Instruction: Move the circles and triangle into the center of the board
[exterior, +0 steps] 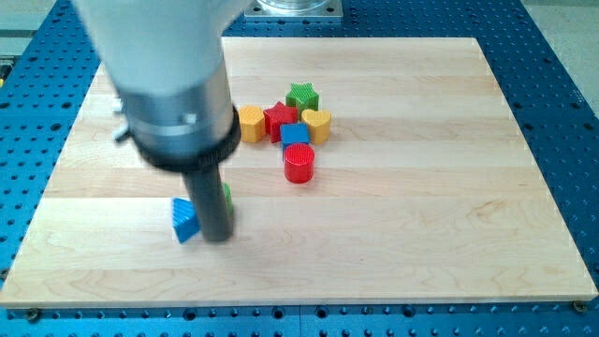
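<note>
My tip (pixel 217 236) rests on the board at the view's lower left. It stands between a blue triangle block (pixel 184 220) on its left and a green block (pixel 227 199) on its right, which the rod mostly hides. It looks to be touching both. A red circle block (pixel 299 164) stands near the board's middle, just below a blue square block (pixel 294 134). Above these sit a red star block (pixel 279 119), a yellow hexagon block (pixel 251 123), a yellow heart block (pixel 316 123) and a green star block (pixel 302 95), packed close together.
The wooden board (pixel 421 215) lies on a blue perforated table (pixel 552 84). The arm's wide grey body (pixel 164 75) hangs over the board's upper left and hides that part.
</note>
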